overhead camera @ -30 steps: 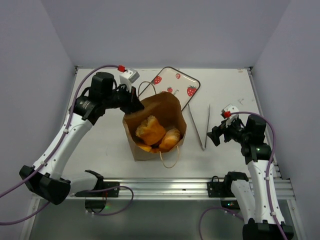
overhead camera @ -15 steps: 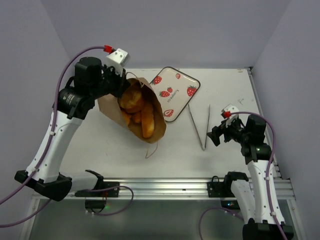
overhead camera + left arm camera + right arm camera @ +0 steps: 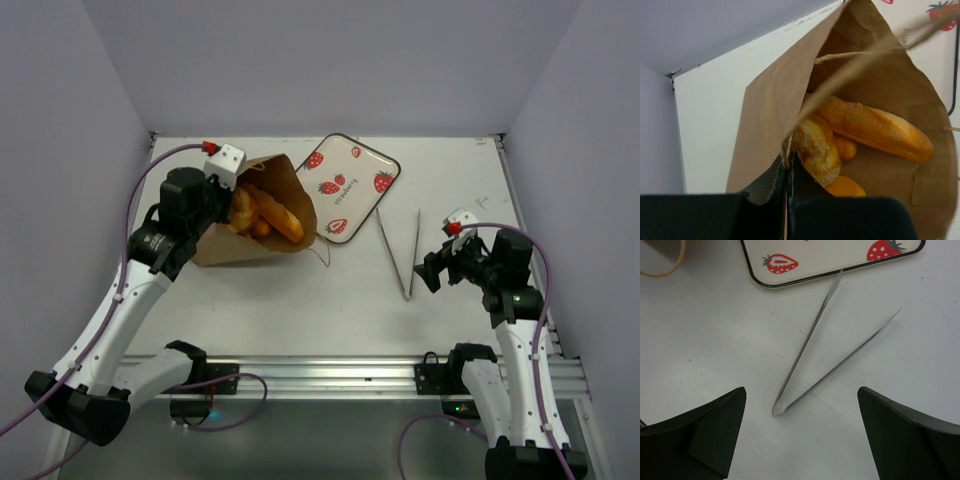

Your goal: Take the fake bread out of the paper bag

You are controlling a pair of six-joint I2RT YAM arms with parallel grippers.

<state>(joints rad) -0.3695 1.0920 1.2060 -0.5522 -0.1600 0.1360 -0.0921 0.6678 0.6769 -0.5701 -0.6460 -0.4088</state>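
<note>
Black fingers of the right hand (image 3: 432,272) stand wide apart with nothing between them, hovering low over the white table (image 3: 300,300) near its right side. In the right wrist view they frame a pair of metal tongs (image 3: 808,340) lying flat, hinge toward the robot and tips spread toward the far edge. Farther in and to the left, the left hand (image 3: 226,200) is pressed together on the rim of the paper bag (image 3: 245,250). The left wrist view shows its fingers (image 3: 762,192) pinching a fold of brown paper at the mouth. The bag is tipped on its side, mouth toward the right. The fake bread (image 3: 275,215) sits inside it: a long baguette (image 3: 875,127) lying across, a crusty roll (image 3: 817,147) beside it and smaller orange pieces (image 3: 846,187) beneath. A cord handle (image 3: 322,256) trails from the mouth onto the table. Beyond the tongs lies a white strawberry-print tray (image 3: 355,170), touching or just beside the bag's mouth; which of the two I cannot tell.
</note>
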